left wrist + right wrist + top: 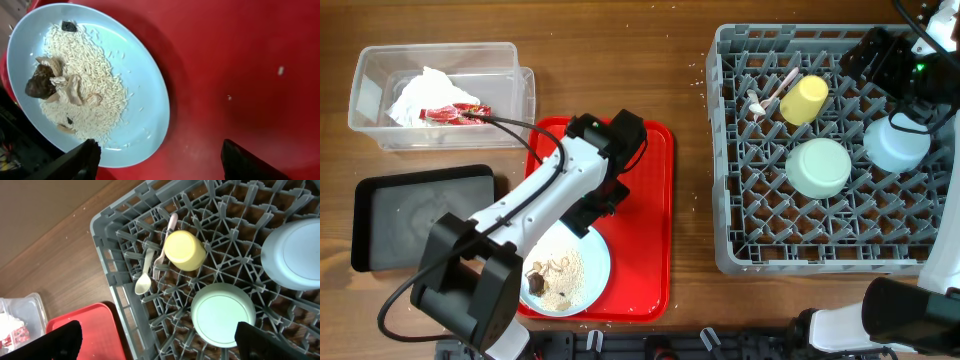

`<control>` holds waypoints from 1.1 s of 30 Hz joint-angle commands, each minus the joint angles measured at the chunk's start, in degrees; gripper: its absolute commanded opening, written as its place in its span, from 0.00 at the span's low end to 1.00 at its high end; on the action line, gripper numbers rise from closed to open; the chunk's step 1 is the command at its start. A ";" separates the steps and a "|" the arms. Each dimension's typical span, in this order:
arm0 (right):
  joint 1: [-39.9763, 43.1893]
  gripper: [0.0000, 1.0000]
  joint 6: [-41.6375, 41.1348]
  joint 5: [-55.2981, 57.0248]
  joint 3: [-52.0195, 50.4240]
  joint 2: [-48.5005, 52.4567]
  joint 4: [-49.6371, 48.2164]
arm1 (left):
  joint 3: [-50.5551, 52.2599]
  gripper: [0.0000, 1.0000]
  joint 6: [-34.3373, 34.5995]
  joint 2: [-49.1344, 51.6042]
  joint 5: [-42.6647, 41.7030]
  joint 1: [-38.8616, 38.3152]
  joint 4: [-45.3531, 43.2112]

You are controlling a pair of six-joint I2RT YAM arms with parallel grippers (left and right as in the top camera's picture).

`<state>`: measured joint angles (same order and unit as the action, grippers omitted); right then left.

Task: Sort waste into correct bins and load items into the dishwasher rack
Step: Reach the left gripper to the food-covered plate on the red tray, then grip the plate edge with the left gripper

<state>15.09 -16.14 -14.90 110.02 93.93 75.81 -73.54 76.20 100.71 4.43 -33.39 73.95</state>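
The light blue plate lies on the red tray and holds beige crumbs and a dark brown lump. My left gripper is open and empty just beside the plate; in the left wrist view its fingers straddle the plate's rim beside the crumbs. The grey rack holds the yellow cup, the mint bowl, the light blue bowl and the pale pink fork. My right gripper is open and empty above the rack.
The clear box at the back left holds white napkins and the red wrapper. The black tray lies left of the red tray. A white spoon lies by the fork and cup.
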 commanded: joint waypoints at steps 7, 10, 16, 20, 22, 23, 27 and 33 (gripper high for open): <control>-0.13 1.00 0.96 0.96 0.13 0.46 -0.13 | 4.22 0.76 1.27 0.24 -0.63 -0.26 -6.99; -0.13 1.00 0.96 0.96 0.13 0.46 -0.13 | 4.22 0.76 1.27 0.26 0.92 -0.26 -7.21; -0.13 1.00 0.96 0.96 0.13 0.46 -0.11 | 4.22 0.78 1.22 0.35 1.05 -0.26 -8.66; -0.13 1.00 0.94 0.96 0.13 0.46 -0.13 | 4.22 0.74 1.29 0.35 1.01 -0.28 -7.76; -0.13 1.00 0.96 0.96 0.13 0.46 -0.11 | 4.48 0.73 3.23 0.37 1.09 -0.44 -6.71; -0.13 1.00 0.94 0.96 0.13 0.46 -0.11 | 4.90 0.73 4.00 0.37 1.27 -0.61 -6.78; -0.13 1.00 0.98 0.96 0.13 0.46 -0.13 | 10.51 0.68 4.04 0.37 0.55 -0.70 -11.39; -0.13 1.00 0.98 0.96 0.13 0.46 -0.13 | 13.55 0.59 5.29 0.37 1.07 -1.01 -17.05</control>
<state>15.09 -16.14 -14.90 110.02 93.93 75.81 -60.53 79.77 100.75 4.64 -33.76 59.07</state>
